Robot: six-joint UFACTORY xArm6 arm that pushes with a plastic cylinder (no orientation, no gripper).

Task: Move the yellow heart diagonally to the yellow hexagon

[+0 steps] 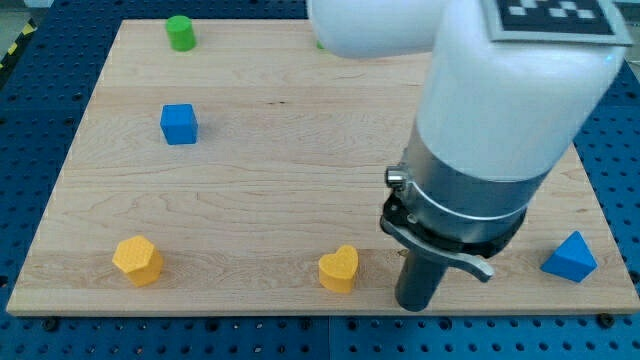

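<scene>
The yellow heart (339,269) lies on the wooden counter (300,150) close to its bottom edge, a little right of the middle of that edge. My tip (415,306) is down at the counter near the same edge, just beside the heart on the view's right and slightly nearer the edge than the heart. A narrow strip of bare wood shows between them, so they look apart, not touching.

There is no pincer to open or shut here: the arm (510,110) ends in a straight dark rod (418,280) that has hold of nothing. The arm's white and grey body fills the counter's upper right part and hides what is behind it.

The yellow hexagon (137,260) sits near the bottom left corner, well apart from the heart and at about the same distance from the bottom edge. Heart, hexagon and tip therefore stand almost in one row along that edge, with the heart between the other two.

A blue cube (179,124) rests near the left edge, about halfway up. A green cylinder (181,32) stands by the top edge, towards the top left corner. A blue wedge (569,257) lies near the bottom right corner, well to the right of my tip. A sliver of green (322,43) shows at the top edge beside the arm; its shape cannot be made out.
</scene>
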